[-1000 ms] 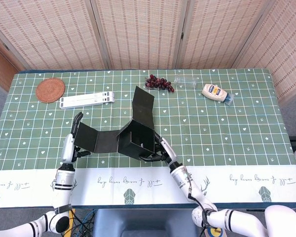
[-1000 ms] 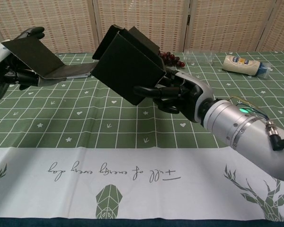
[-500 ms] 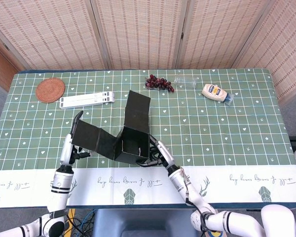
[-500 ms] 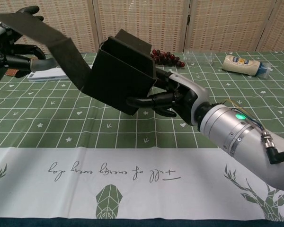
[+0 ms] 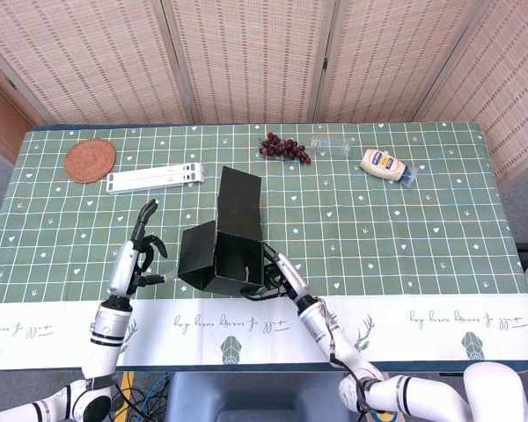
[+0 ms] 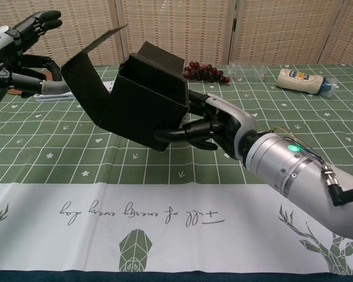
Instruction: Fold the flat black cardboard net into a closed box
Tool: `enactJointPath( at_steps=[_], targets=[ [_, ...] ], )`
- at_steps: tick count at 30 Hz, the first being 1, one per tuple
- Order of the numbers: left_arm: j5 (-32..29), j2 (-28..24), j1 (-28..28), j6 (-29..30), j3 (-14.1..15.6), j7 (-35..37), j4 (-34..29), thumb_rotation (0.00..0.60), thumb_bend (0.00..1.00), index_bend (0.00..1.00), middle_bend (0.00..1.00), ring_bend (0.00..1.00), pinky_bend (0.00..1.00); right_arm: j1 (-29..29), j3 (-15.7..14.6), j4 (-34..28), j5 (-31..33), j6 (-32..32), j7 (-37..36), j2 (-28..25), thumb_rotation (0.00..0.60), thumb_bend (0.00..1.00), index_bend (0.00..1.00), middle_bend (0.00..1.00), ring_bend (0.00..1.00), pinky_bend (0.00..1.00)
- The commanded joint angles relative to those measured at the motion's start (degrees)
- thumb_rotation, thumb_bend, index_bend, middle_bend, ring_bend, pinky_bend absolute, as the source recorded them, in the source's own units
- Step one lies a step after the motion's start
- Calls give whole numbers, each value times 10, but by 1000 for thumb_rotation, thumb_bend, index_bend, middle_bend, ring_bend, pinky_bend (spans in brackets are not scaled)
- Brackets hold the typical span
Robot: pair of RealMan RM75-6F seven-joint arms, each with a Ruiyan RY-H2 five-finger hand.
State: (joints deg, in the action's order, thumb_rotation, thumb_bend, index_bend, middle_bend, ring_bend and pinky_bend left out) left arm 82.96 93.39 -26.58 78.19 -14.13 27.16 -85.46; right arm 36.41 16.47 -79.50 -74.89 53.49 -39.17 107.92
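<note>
Two hands work near the table's front edge. Right hand (image 6: 215,126) grips the half-folded black cardboard box (image 6: 144,103) by its right end, tilted and lifted off the green cloth (image 5: 405,237). Left hand's thumb touches the left flap — fingers spread, holding nothing. Grapes (image 5: 283,147) and a mayonnaise bottle (image 5: 385,164) lie by the far edge — a woven coaster (image 5: 89,161) at the far-left corner.

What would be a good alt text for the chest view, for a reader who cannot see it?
The right hand holds a half-folded black cardboard box above a green patterned tablecloth, with one flap sticking up on the left. The left hand is open beside that flap, fingers spread. Grapes and a mayonnaise bottle lie behind.
</note>
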Motion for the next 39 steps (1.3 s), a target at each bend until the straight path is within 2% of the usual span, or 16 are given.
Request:
enactJointPath(
  at_steps=[1, 7, 10, 14, 20, 27, 39],
  targets=[
    [18, 6, -9, 1, 7, -7, 19, 600, 163, 0, 0, 584, 905, 6, -2, 5, 8, -8, 21, 1, 600, 481, 391, 470, 821, 1000],
    [54, 33, -28, 2, 25, -2, 86, 600, 163, 30, 0, 584, 905, 15, -5, 16, 29, -24, 65, 5, 600, 481, 391, 470, 821, 1000],
    [70, 49, -38, 7, 30, 12, 122, 600, 163, 113, 33, 586, 905, 18, -3, 21, 42, -31, 81, 8, 600, 481, 391, 470, 821, 1000],
    [105, 72, -54, 17, 50, 30, 198, 600, 163, 238, 160, 596, 905, 21, -5, 25, 56, -42, 101, 8, 600, 482, 391, 470, 821, 1000],
    [129, 125, -70, 35, 71, 73, 316, 600, 163, 353, 227, 611, 905, 23, -5, 34, 73, -51, 123, 10, 600, 481, 391, 470, 821, 1000],
    [158, 170, -87, 59, 99, 95, 430, 600, 162, 373, 242, 612, 905, 29, -3, 46, 84, -66, 141, 12, 600, 482, 391, 470, 821, 1000],
    [173, 211, -108, 82, 126, 122, 531, 600, 163, 391, 262, 611, 905, 35, -4, 70, 92, -79, 163, 23, 600, 486, 391, 467, 821, 1000]
  ],
)
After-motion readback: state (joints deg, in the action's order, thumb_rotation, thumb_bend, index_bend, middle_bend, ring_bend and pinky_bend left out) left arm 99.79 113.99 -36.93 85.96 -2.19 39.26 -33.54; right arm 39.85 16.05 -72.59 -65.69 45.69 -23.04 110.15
